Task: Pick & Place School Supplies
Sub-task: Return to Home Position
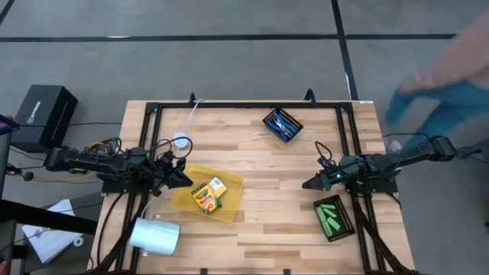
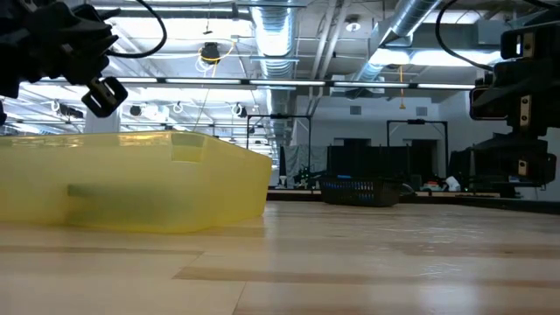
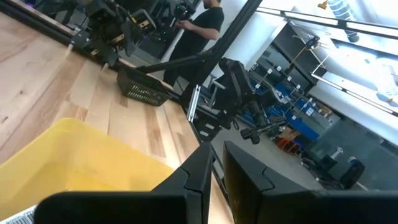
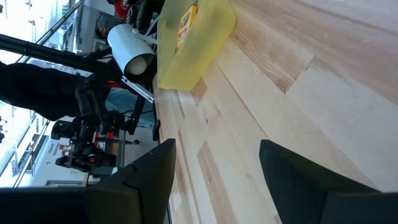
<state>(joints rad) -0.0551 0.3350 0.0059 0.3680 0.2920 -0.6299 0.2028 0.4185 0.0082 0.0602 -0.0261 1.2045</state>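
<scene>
Left gripper (image 3: 217, 149) hung over the near-left edge of the yellow bin (image 1: 233, 191), and its fingers (image 3: 198, 180) were all but together, only a thin slit between them, nothing in them and nothing touched. Over on the other side, the right gripper (image 4: 216, 144) hovered above bare counter (image 1: 252, 160), just beside the tray of green sticks; its fingers (image 4: 146, 180) stood partway apart, empty, clear of the wood.

Now the count. Crayon boxes (image 1: 205, 197) lay inside the yellow bin, left of the counter's middle: two I could pick out for certain, lying side by side and touching; whether another lay with them I could not tell. One black mesh tray (image 1: 269, 118) sat at the far edge with the blue-handled scissors (image 1: 284, 126) in it, too tangled to number. A second mesh tray (image 1: 348, 223) sat near the front right corner, holding the green sticks (image 1: 331, 216), several packed together, exact number unclear. So: one bin, two trays, two arms.

A white cylinder (image 1: 155, 235) lay on its side at the front left corner, and a person's blue trouser legs showed beyond the right arm.
</scene>
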